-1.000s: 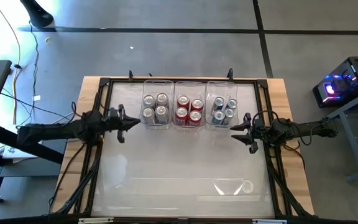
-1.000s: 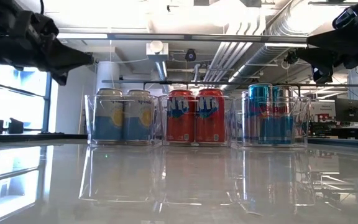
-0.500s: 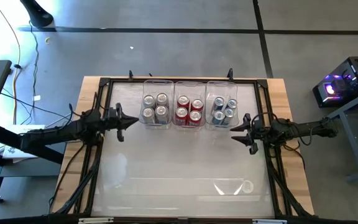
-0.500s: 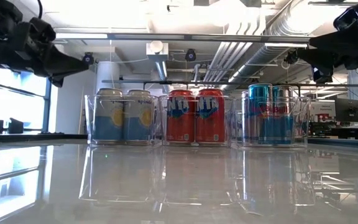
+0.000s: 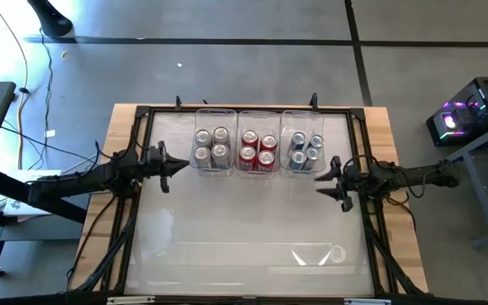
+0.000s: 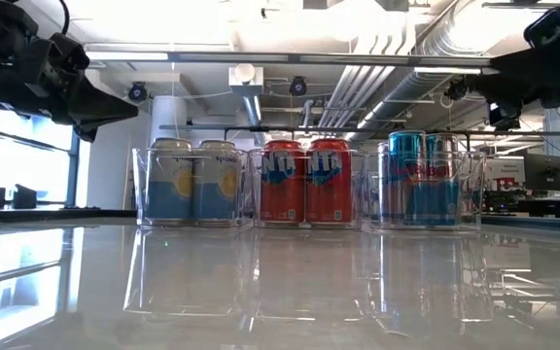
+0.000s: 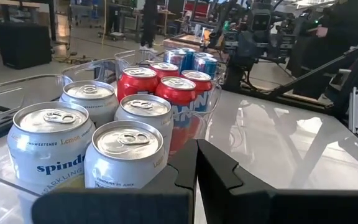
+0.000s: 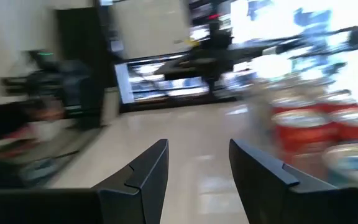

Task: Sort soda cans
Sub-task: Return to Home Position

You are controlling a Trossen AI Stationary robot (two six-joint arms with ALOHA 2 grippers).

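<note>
Three clear bins stand side by side at the table's far edge, with the soda cans upright inside them. Silver cans [image 5: 211, 146] fill the left bin, red cans [image 5: 257, 149] the middle one, blue cans [image 5: 305, 149] the right one. My left gripper [image 5: 183, 165] hovers shut and level just left of the silver cans' bin, which fills the left part of the left wrist view [image 7: 92, 143]. My right gripper [image 5: 318, 179] hovers open just right of and nearer than the blue cans' bin, with nothing between its fingers [image 8: 148, 168].
The bins' clear walls [image 6: 144, 185] rise about as high as the cans. Black frame rails [image 5: 134, 220] run along the table's edges, with cables beside both arms. The glossy tabletop [image 5: 244, 229] stretches from the bins to the near edge.
My left gripper has drawn back a little toward the table's left edge, away from the silver cans' bin, and stays shut. The cans and bins have not moved.
</note>
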